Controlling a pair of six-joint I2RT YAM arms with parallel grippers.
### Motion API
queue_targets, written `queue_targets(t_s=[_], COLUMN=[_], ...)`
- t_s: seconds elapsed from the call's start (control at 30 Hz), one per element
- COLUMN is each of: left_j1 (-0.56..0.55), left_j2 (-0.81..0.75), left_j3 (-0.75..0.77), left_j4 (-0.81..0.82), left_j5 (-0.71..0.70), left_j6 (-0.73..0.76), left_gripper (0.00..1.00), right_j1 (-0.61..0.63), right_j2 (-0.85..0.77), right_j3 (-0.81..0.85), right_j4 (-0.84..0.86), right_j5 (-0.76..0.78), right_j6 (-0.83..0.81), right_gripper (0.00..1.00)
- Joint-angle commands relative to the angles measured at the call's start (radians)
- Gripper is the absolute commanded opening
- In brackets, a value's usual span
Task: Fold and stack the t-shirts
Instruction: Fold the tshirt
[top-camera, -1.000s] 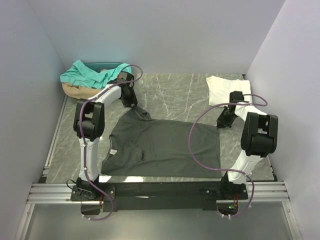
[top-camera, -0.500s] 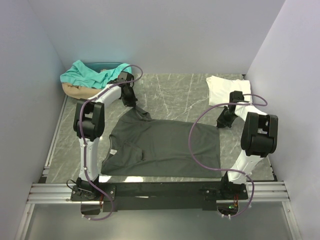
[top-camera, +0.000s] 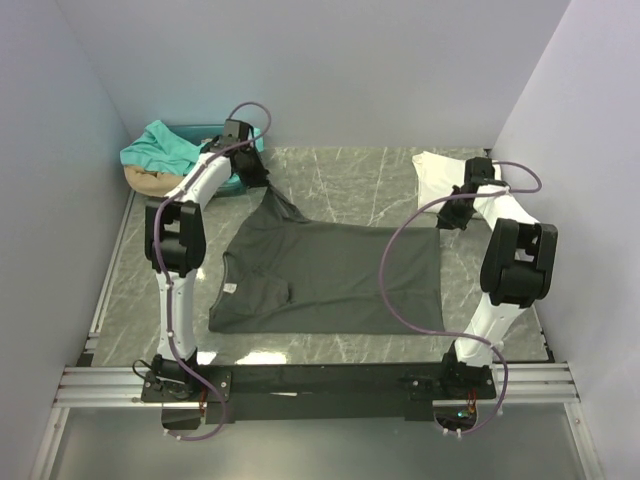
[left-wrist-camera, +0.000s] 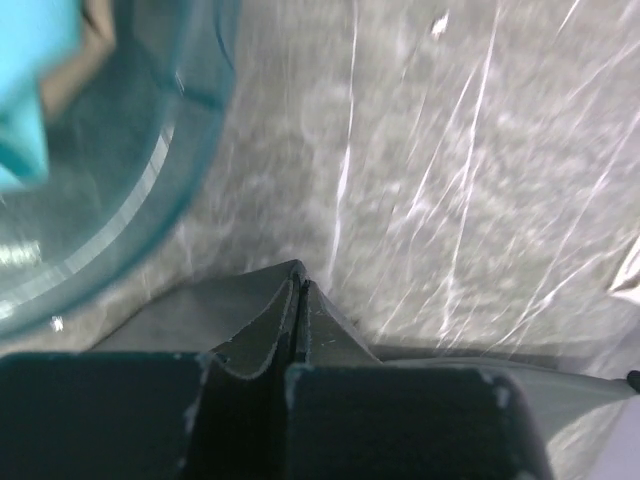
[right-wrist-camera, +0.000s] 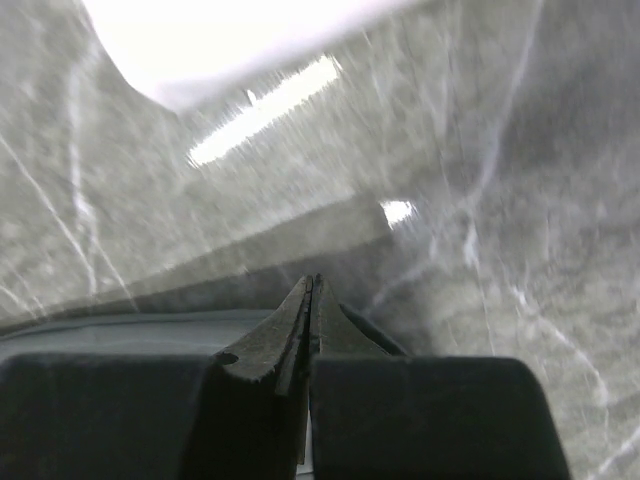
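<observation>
While the left pincer (left-wrist-camera: 298, 282) and right pincer (right-wrist-camera: 312, 288) each clamp a far corner of the charcoal t-shirt (top-camera: 330, 280) (drawn toward the table's (top-camera: 350, 188) far edge), the cloth stretches flat, presumably for folding.

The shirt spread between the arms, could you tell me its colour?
The t-shirt is dark charcoal grey; top external view shows it best.

Charcoal t-shirt (top-camera: 330, 280): matt, soft cloth. Tabletop (top-camera: 350, 185): grey marbled, smooth, slight sheen. Basin (left-wrist-camera: 150, 190), upper left: translucent teal plastic, glossy. White t-shirt (top-camera: 437, 175): matt cloth.
</observation>
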Motion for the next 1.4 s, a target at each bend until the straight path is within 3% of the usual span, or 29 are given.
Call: queue_targets(t_s=[0.0,0.2,0.63,1.07,1.37], left_j1=[0.031,0.051,0.054,0.060,0.060], left_j2=[0.027,-0.030,-0.475,-0.791,-0.924], left_j3=[0.092,0.089,-0.519,-0.777,-0.928], left_j4=[0.005,0.007,0.062,0.045,0.045], left_j5=[0.067,0.094,0.083,0.077,0.081], left_j6=[-0.013,-0.009,-0.094,-0.172,-0.213], left_gripper=[0.00,0.00,0.00,0.00,0.00], right_j1=[0.005,0.014,0.045,0.057,0.059], right_j2=[0.033,0.048,-0.156,-0.323,-0.409], right_j3=[0.075,0.146,-0.092,-0.259,-0.379], right_j4=[-0.020,-0.026,0.046,0.043,0.055], right_j5=[-0.010,-0.017,0.000,0.040,0.055], right_j6=[-0.012,-0.018,-0.030,-0.025,-0.033], right_gripper=[0.00,0.00,0.00,0.00,0.00])
